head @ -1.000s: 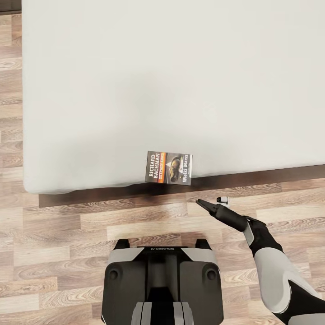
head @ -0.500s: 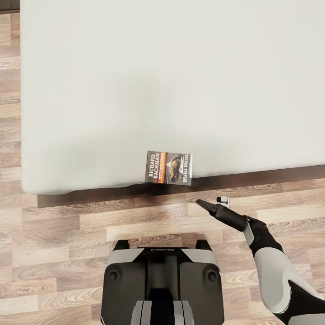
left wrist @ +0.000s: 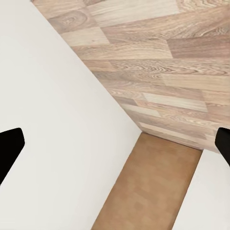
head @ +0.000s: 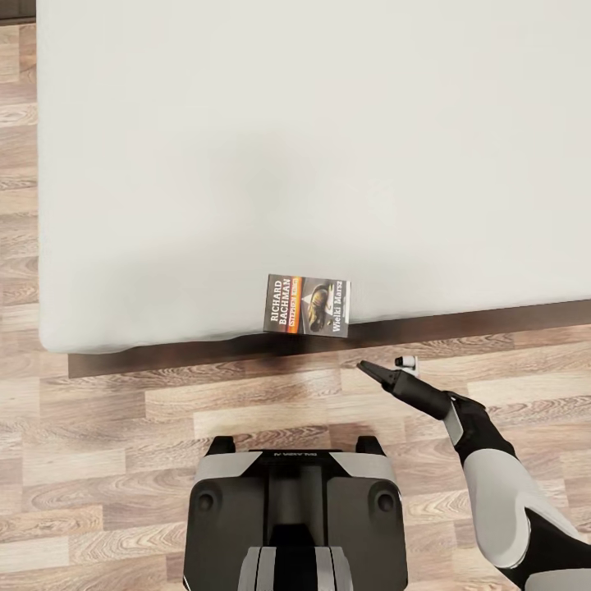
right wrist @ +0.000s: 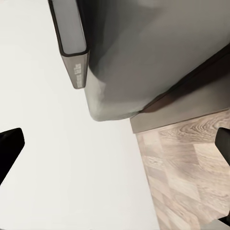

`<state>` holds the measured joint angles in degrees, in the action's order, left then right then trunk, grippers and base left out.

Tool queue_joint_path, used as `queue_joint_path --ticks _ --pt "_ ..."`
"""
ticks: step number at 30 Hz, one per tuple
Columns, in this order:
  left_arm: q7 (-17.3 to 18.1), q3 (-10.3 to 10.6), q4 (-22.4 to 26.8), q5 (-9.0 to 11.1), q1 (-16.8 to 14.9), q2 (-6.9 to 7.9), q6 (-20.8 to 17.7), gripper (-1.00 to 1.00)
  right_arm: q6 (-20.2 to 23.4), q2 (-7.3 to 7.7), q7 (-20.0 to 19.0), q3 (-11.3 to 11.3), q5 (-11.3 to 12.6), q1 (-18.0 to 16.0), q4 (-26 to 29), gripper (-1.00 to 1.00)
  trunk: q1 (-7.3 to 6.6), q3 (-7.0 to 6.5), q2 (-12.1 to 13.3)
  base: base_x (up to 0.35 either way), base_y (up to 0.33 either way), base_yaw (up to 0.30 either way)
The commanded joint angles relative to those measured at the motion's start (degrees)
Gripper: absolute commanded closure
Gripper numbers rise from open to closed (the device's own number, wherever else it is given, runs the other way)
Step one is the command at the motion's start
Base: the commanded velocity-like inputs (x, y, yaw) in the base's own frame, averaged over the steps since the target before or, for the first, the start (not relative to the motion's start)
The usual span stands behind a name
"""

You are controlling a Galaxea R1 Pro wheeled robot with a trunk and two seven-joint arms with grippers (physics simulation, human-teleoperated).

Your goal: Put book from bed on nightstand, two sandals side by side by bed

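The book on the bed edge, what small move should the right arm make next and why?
Probably ease the right gripper forward and up toward the book. The book lies flat at the mattress's near edge on the bed, slightly overhanging, untouched; the gripper hangs over the floor short of it, and its jaws stand open in the right wrist view.

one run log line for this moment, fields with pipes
phase: reach for book | book: flat at mattress edge of bed | right gripper: open, empty, short of book, over floor | left gripper: open

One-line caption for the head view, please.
Right gripper hovers over the floor beside the book lying at the bed's near edge.
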<state>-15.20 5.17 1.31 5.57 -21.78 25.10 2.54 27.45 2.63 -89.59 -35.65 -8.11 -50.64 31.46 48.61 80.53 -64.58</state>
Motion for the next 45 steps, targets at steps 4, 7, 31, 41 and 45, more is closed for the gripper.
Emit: queue_joint_path --ticks 4,7,31,41,45 --pt "-0.82 0.52 -0.1 0.56 -0.02 -0.03 0.19 -1.0 1.48 -0.23 -0.41 -0.61 0.34 -0.11 -0.03 -1.0 0.01 0.02 -0.02 0.0 0.0 0.0" --pt "-1.2 0.5 -0.13 0.57 -0.02 -0.04 0.19 -1.0 1.71 -0.33 -0.41 -0.55 1.9 -0.14 0.0 -1.0 0.01 0.02 -0.02 0.0 0.0 0.0" --pt "-1.59 0.38 -0.25 0.58 -0.02 0.03 0.42 -1.0 0.52 -6.65 -0.41 -0.59 4.65 -0.07 0.13 -1.0 0.01 0.02 -0.02 0.0 0.0 0.0" --pt "-1.59 0.39 -0.25 0.65 -0.02 0.03 0.4 -1.0 0.68 -6.85 -0.41 -0.81 4.68 -0.07 0.1 -1.0 0.01 0.02 -0.02 0.0 0.0 0.0" --pt "-1.59 0.42 -0.25 0.65 -0.02 0.02 0.38 -1.0 0.72 -6.72 -0.41 -0.86 4.68 -0.07 0.1 -1.0 0.01 0.02 -0.02 0.0 0.0 0.0"
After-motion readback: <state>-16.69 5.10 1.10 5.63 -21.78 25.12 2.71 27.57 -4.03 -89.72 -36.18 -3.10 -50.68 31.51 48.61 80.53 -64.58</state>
